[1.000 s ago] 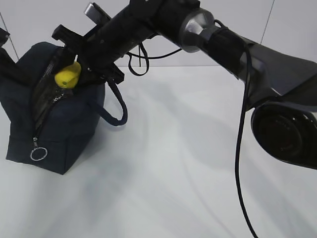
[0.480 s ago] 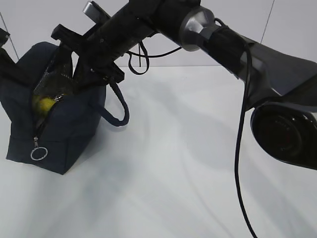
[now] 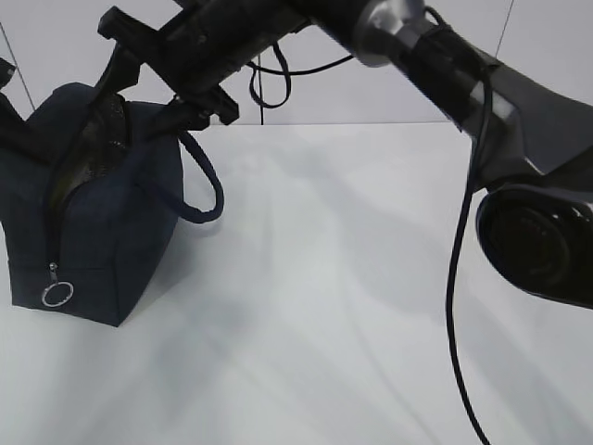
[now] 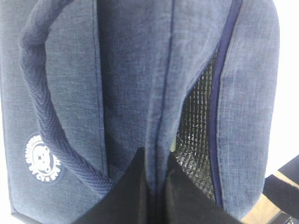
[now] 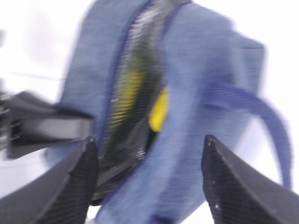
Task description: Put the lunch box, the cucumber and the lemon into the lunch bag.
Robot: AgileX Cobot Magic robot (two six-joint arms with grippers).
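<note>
The navy lunch bag (image 3: pixel 102 213) stands at the left of the table, its top zipper open and its ring pull (image 3: pixel 57 295) hanging at the front. The lemon (image 5: pixel 159 110) lies inside the bag, seen through the opening in the right wrist view. My right gripper (image 3: pixel 148 88) hovers just above the bag's mouth, open and empty (image 5: pixel 148 140). My left gripper (image 4: pixel 156 161) is shut on the fabric edge of the bag's opening, beside the silver lining (image 4: pixel 196 126). The lunch box and the cucumber cannot be made out.
One loop handle (image 3: pixel 202 190) hangs off the bag's right side, under my right arm (image 3: pixel 417 56). The other handle (image 4: pixel 46 121) lies against the bag's side by a white round logo (image 4: pixel 43 157). White table (image 3: pixel 352 306) spreads to the right.
The lemon, held over the bag's mouth a second ago, dropped inside and no longer shows in the exterior view. My right gripper has opened and risen a little. The bag shifted slightly.
</note>
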